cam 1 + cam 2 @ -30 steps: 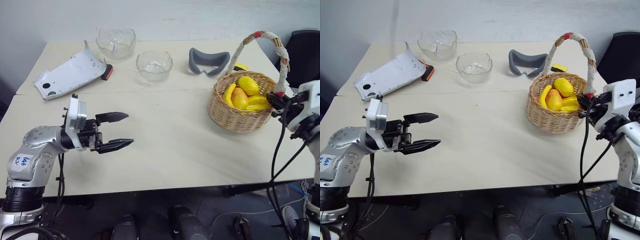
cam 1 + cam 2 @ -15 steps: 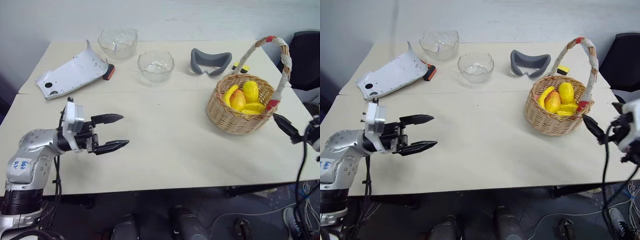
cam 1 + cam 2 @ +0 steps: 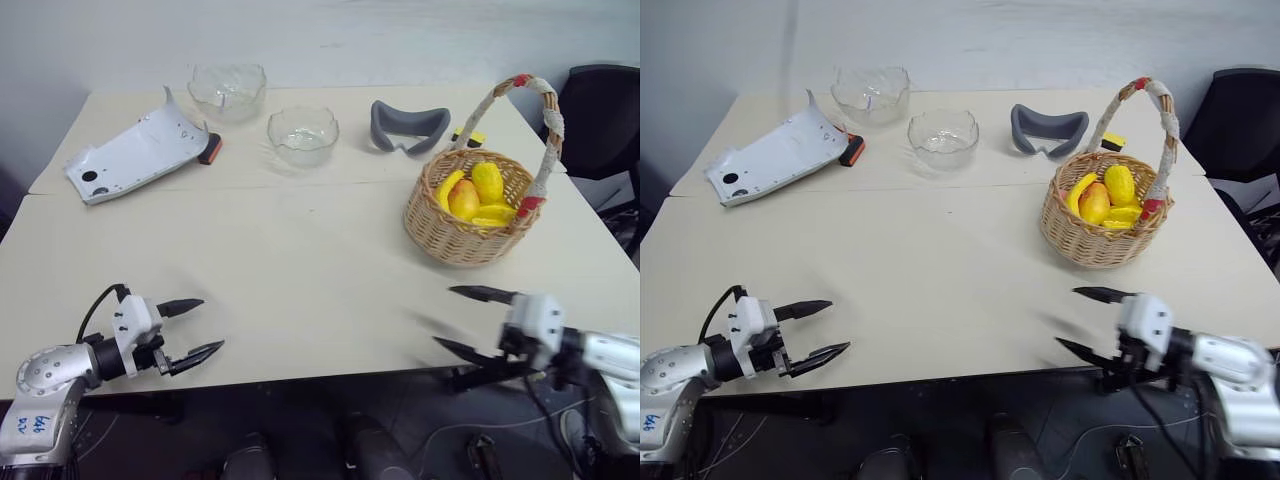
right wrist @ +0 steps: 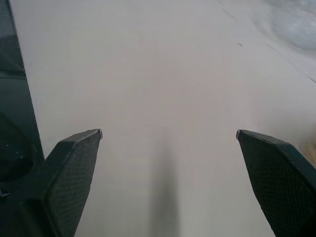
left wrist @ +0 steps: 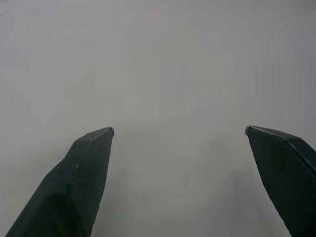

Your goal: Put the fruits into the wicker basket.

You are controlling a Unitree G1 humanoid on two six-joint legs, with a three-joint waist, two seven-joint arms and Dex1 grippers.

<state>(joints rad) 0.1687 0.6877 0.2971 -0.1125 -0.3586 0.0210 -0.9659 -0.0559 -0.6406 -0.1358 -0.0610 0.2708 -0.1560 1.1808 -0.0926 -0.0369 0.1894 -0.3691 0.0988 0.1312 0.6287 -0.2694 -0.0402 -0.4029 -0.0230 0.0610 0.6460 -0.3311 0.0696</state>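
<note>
The wicker basket (image 3: 441, 233) stands upright on the table's right side, its cloth-wrapped handle arched over it. Inside lie the fruits: a yellow lemon (image 3: 487, 181), a red-orange mango (image 3: 463, 200), a banana (image 3: 447, 188) and more yellow pieces. My right gripper (image 3: 443, 316) hangs open and empty at the table's front edge, well in front of the basket, pointing left. My left gripper (image 3: 208, 325) is open and empty at the front left edge, pointing right. Both wrist views show bare tabletop between spread fingers (image 5: 89, 163) (image 4: 74, 163).
Two clear glass bowls (image 3: 228, 90) (image 3: 303, 135) sit at the back. A white plastic cover (image 3: 135, 152) lies back left with an orange-black piece (image 3: 210, 150) beside it. A grey curved pad (image 3: 408, 125) and a yellow-black block (image 3: 468, 136) lie behind the basket. A black chair (image 3: 600, 110) stands at right.
My right gripper let go of the basket handle's end, opened, and swung down and left to the front edge. My left arm sank toward the front left edge, still open.
</note>
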